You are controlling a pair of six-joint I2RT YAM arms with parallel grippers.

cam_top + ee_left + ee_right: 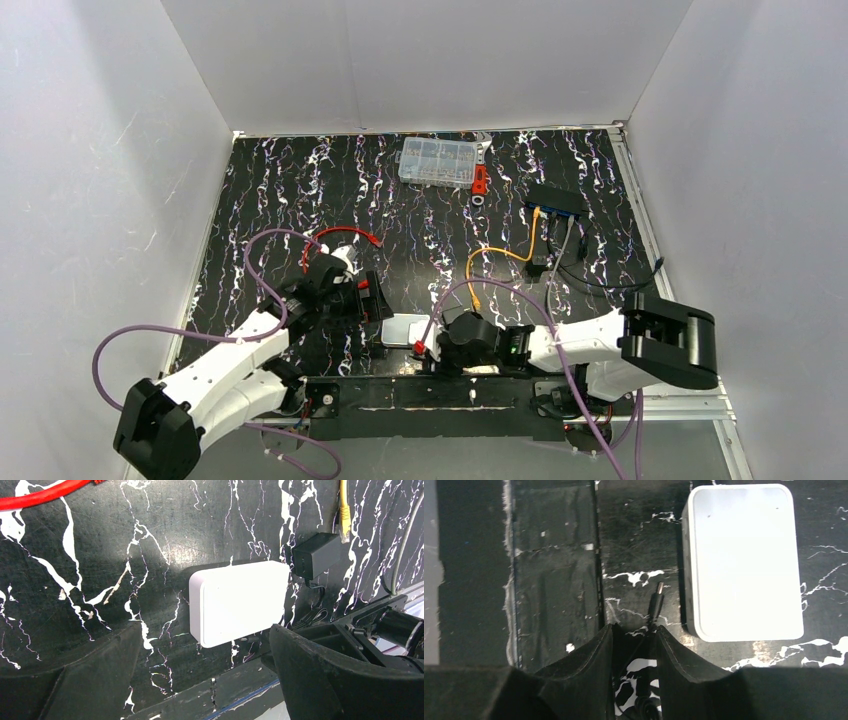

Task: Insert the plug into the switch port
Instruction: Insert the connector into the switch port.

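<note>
Black-cabled plug [476,299] | lying loose just beyond right pincer [435,345] | not gripped

Marbled table [280,190] bears white switch [402,330], black box, organizer [437,160].

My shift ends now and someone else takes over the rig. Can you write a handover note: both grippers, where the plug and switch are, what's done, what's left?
Left gripper: open, empty, beside the white box.
Right gripper: jaws partly apart, a thin black lead between them; no firm grip visible.
Plug: lying free at the right gripper's fingertips, on its black lead; neither arm holds it.
Switch: the white box at the front of the table.
Done: nothing yet.
Left: grasp plug, carry it to a switch port, insert.
</note>
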